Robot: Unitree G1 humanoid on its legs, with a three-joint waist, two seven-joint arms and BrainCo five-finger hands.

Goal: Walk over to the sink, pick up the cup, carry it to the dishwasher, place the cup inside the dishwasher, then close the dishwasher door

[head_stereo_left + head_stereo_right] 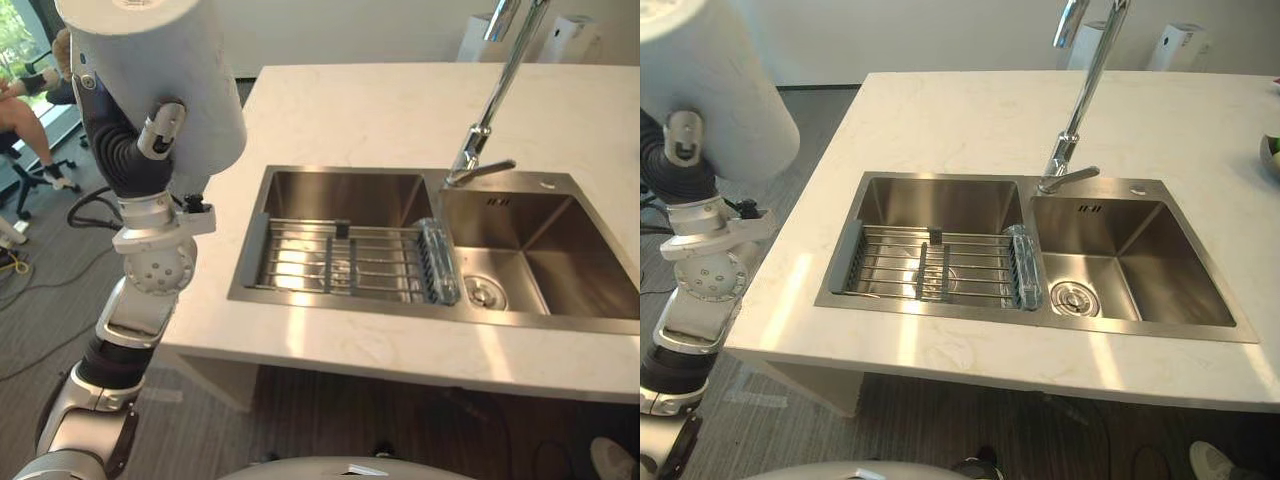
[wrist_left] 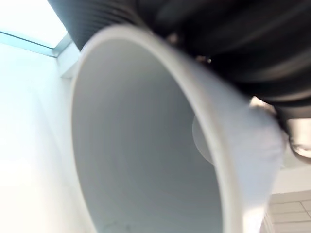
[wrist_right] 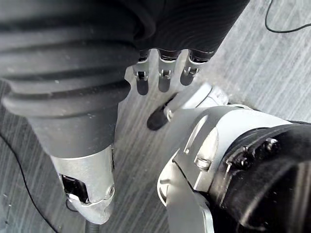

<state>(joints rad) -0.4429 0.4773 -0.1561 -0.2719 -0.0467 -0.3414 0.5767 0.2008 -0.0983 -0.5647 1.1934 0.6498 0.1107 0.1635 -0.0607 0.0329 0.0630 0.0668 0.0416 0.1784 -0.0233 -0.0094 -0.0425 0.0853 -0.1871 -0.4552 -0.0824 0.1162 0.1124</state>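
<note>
Left hand (image 1: 150, 140) clasps a white cylindrical cup (image 1: 150, 60), thumb against its wall, held high left of the stainless-steel double sink (image 1: 400, 310); right hand (image 3: 164, 80) hangs with fingers loosely extended, empty.

Head eyes look steeply down from slightly offset spots; both share the sink (image 1: 340, 190) and counter (image 1: 400, 110). My left wrist camera sits very close, facing into the cup (image 2: 146, 145). My right wrist camera looks along my right hand (image 3: 164, 80) at the floor (image 3: 272, 63).

Left of the sink (image 1: 585, 268), the cup (image 1: 165, 55); rack (image 1: 340, 262) in left basin; faucet (image 1: 490, 115) behind.
</note>
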